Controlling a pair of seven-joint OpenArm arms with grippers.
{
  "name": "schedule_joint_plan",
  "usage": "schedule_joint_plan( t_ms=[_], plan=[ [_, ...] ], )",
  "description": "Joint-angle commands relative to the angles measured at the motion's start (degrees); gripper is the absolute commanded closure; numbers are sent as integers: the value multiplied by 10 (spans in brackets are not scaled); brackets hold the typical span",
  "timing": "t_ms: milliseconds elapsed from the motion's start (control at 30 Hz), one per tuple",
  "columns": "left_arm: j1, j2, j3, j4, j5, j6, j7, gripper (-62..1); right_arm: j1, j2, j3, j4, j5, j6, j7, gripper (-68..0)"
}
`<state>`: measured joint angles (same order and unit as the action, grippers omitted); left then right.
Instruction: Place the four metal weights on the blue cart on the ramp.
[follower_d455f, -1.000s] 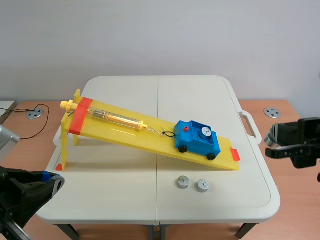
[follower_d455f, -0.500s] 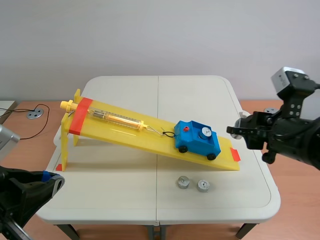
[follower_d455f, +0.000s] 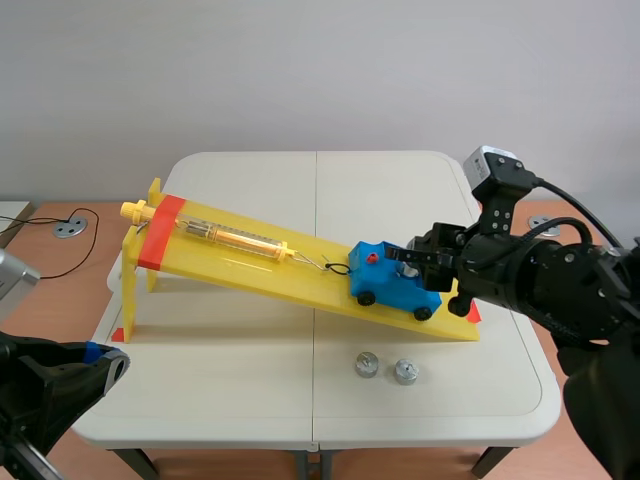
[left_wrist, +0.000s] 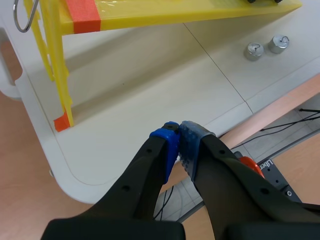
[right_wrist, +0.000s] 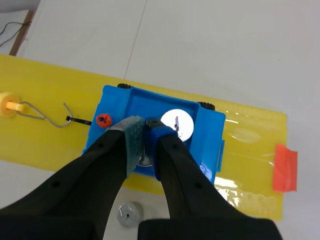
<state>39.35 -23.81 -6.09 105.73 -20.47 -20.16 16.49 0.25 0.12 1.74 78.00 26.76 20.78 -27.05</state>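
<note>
Once aside, right arm (follower_d455f: 540, 282) over cart (follower_d455f: 388, 286)

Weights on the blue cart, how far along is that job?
One weight already sits in the blue cart. The right gripper is over the cart, jaws shut on what looks like a second weight. Two more weights lie on the table beside the ramp, so about half is left.

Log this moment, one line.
right gripper: shut on held weight over blue cart | loaded weight: in cart | spare weights: on table | left gripper: shut
</note>
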Motion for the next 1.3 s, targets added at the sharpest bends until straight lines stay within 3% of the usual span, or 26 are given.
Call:
schedule_joint_plan(
  t_ms=[0,433,533,600,700,900,1267],
  plan=[
    [-5,3,-10,40,-38,-8,-44,-38,60,1,3,41,31,33,101,-6],
    [-5,3,-10,40,-38,-8,-45,-38,66,-4,-3,5,31,46,88,-12],
    [-5,3,-10,40,-38,-8,-45,-38,64,-1,-2,6,31,46,88,-127],
    [-5,3,-10,40,-38,-8,-45,-38,64,3,3,7,32,66,87,-197],
    [-5,3,-10,40,-38,-8,-45,-38,61,11,19,17,35,92,76,-221],
    [-5,3,-10,40,-38,-8,-45,-38,11,52,45,104,42,102,62,-296],
    [-5,3,-10,40,-38,-8,-45,-38,-156,154,81,294,87,104,19,-309]
  ],
)
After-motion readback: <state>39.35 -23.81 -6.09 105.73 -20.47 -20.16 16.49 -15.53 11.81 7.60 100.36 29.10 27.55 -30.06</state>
